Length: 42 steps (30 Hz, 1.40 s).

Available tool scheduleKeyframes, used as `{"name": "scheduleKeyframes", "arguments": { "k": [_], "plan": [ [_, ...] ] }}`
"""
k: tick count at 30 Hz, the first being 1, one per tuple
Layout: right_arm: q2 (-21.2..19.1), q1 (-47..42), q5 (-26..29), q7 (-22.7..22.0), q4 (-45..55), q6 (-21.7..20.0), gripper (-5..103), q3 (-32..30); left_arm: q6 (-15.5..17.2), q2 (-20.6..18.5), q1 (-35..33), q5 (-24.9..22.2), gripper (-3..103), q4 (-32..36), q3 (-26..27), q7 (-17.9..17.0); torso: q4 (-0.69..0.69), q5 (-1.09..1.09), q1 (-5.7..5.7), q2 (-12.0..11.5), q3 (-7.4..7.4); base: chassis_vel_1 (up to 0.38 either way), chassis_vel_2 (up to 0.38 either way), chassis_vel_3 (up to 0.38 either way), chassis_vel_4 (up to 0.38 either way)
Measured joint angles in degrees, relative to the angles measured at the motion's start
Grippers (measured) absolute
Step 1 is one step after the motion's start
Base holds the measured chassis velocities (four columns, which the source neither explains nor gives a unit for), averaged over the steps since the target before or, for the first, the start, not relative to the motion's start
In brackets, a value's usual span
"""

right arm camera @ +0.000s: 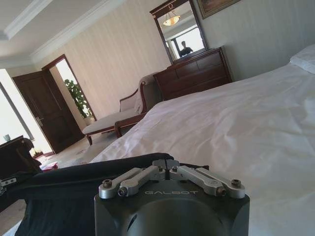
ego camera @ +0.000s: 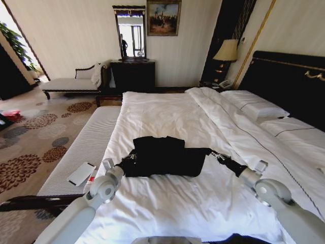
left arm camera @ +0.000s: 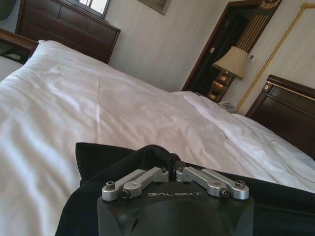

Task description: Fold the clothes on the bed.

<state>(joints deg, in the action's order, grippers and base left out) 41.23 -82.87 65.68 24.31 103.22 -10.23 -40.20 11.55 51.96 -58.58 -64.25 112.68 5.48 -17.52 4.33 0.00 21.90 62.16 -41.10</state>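
Both grippers are clamped down tight on the black T-shirt (ego camera: 161, 156). Left gripper (ego camera: 130, 158) has pinched the edge on its own side, right gripper (ego camera: 216, 154) has the opposite edge, and the wrist views show each set of fingers closed with fabric bunched up between them. Shirt's lying partly folded in the middle of the white duvet (ego camera: 167, 117) on the bed (ego camera: 284, 76), nearer the foot end, well away from the pillows (ego camera: 256, 108).
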Motion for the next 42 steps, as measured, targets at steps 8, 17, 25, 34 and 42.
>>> {"name": "scheduleKeyframes", "arguments": {
  "k": [8,17,25,34,42],
  "plan": [
    [0.45,5.26,-1.47,-0.94,-4.22,2.33,0,4.79,0.18,1.03,6.63,-0.64,2,-4.97,-2.80,-0.39,-0.03,0.00,-0.01,0.00,0.00,0.000,0.000,0.000,0.000],
    [0.26,13.41,-1.46,-2.50,-9.40,3.21,0,10.86,0.27,3.70,15.35,-0.40,2,-14.44,-7.45,0.41,-0.02,0.00,-0.01,0.00,0.00,0.000,0.000,0.000,0.000],
    [0.11,20.71,-0.46,-3.40,-14.00,3.21,0,16.70,0.30,5.83,20.44,-0.41,2,-20.73,-10.14,1.20,-0.02,0.00,-0.01,0.00,0.00,0.000,0.000,0.000,0.000],
    [2.39,30.06,-0.86,-3.63,-22.23,3.89,0,26.40,0.30,9.21,25.66,-0.11,2,-28.47,-12.89,2.42,-0.02,0.00,-0.01,0.00,0.00,0.000,0.000,0.000,0.000],
    [4.64,37.16,-1.79,-3.55,-28.69,4.66,0,32.17,0.07,12.21,28.15,1.20,2,-35.27,-14.14,3.58,-0.02,-0.01,-0.01,0.00,0.00,0.000,0.000,0.000,0.000]
  ]
}}
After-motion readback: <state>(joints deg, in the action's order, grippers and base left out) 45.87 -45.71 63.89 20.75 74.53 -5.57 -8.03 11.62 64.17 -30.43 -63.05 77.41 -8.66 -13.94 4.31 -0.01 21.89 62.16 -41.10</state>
